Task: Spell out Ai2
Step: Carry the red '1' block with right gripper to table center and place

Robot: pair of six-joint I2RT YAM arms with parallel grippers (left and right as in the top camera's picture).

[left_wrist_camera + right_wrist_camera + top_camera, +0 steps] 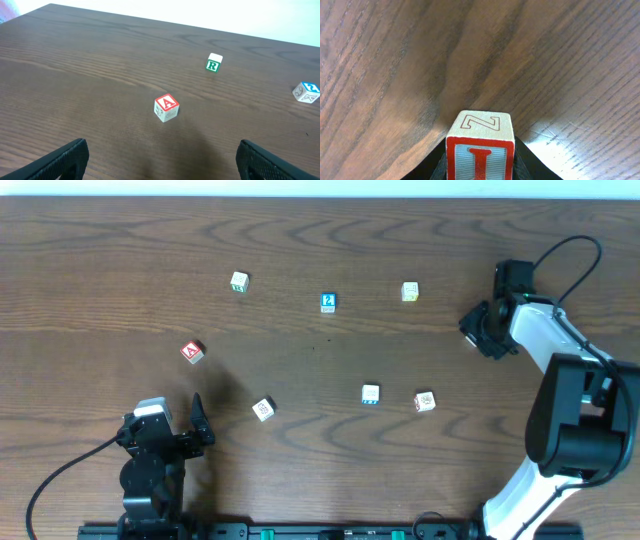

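The I block (479,145) is clenched in the right pincer (480,328). The frame edge cuts off its lower part, so contact with the tabletop (395,60) cannot be determined, and in the overhead view the pincer hides it. The A block (192,352) lies ahead of the left pincer (162,162), whose fingers (65,157) are spread and empty. The 2 block (328,302) lies mid-tabletop, at the edge of the left wrist view. The R block (213,63) lies beyond the A block.

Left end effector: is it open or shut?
Open. On the left end effector, the fingers sit far apart at the wrist view's bottom corners, nothing between them; the A block lies ahead, untouched.
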